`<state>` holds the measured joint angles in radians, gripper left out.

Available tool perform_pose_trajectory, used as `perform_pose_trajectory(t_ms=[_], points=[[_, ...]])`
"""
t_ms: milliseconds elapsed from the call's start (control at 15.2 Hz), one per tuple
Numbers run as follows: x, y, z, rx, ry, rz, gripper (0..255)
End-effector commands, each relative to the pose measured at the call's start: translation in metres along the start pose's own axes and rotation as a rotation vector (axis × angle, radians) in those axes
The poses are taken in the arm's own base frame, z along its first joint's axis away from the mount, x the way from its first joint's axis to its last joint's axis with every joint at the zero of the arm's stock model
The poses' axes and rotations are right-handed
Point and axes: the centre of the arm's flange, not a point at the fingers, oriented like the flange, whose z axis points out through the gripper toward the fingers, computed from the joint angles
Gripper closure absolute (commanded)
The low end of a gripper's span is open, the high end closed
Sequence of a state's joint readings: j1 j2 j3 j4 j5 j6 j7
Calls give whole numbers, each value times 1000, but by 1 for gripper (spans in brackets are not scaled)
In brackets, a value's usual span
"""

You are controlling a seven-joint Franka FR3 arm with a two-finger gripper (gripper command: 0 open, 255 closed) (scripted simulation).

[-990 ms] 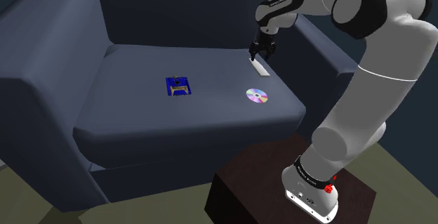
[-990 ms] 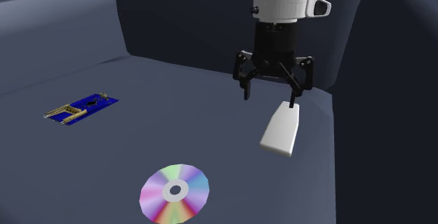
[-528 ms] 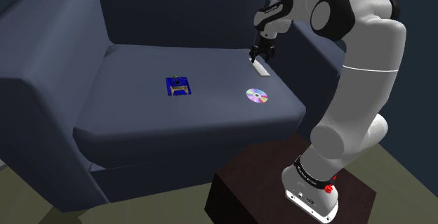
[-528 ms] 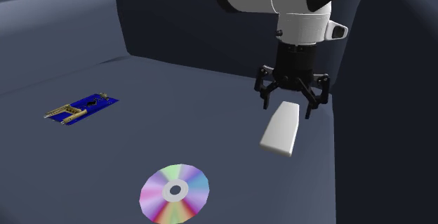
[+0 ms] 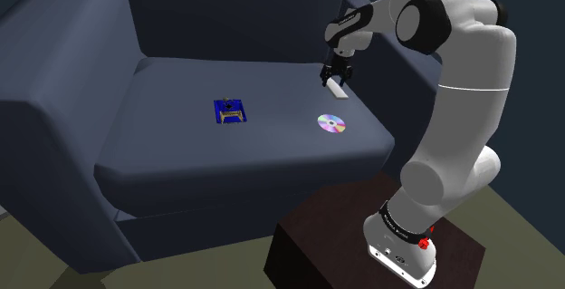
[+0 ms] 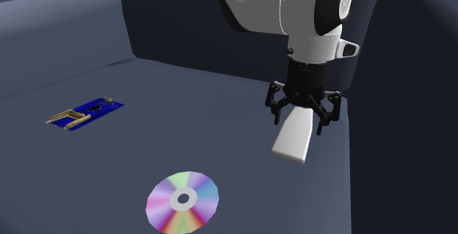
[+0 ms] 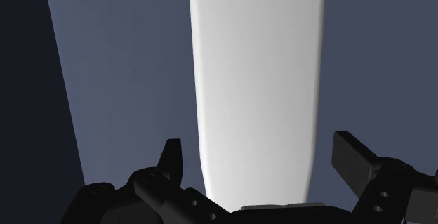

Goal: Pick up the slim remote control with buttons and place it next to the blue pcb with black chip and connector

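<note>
**Wrist view: gripper (image 7: 260,152) astride the white remote (image 7: 256,82), grasp not yet made**

On the armchair's seat cushion (image 5: 172,151), the iridescent disc (image 5: 331,124) lies nearest the front edge. Beyond the disc, toward the shoulder view's left, sits the blue pcb (image 5: 231,111), well apart. Just behind the disc lies the remote, flat. The black fingers (image 7: 172,158) stand spread either side of its far end, touching nothing. The pick looks imminent: close on the narrow sides, lift, then carry it past the disc to beside the pcb.

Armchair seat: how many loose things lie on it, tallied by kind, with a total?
White remote control: 1
Blue circuit board: 1
Rainbow-sheen disc: 1
Total: 3
</note>
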<state>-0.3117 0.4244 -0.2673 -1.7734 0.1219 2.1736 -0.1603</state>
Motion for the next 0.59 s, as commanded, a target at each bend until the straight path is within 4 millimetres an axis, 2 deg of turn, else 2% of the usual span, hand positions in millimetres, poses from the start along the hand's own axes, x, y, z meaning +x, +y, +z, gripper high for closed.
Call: perform_pose_trajectory(t_ms=[0,198,264,528], points=[[0,0,0,0,0,0,0],[0,0,0,0,0,0,0],[0,0,0,0,0,0,255],[0,0,0,0,0,0,255]])
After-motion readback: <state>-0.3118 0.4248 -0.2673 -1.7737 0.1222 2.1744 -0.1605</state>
